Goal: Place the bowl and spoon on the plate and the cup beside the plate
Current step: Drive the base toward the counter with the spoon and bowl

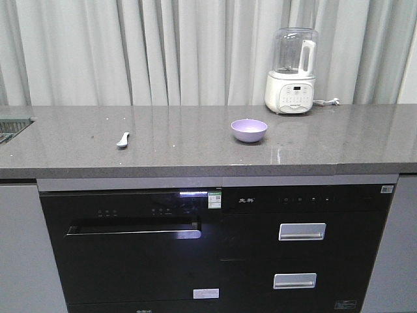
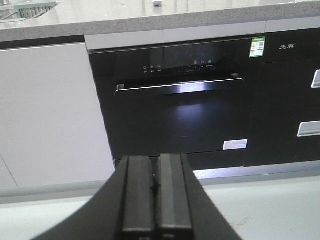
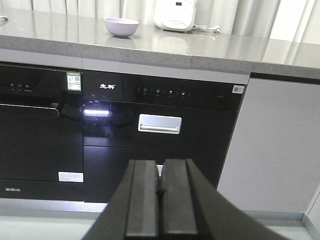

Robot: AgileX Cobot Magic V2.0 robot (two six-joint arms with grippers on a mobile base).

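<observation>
A lavender bowl stands upright on the grey counter, right of centre; it also shows in the right wrist view as the bowl. The pale blue spoon lies on the counter to the left. Plate and cup are out of view. My left gripper is shut, empty, low in front of the black oven. My right gripper is shut, empty, low before the drawer unit. Neither arm shows in the front view.
A white blender with a clear jug stands at the counter's back right, its cord trailing right. A sink rack sits at the far left. Below are a black oven and drawers with silver handles.
</observation>
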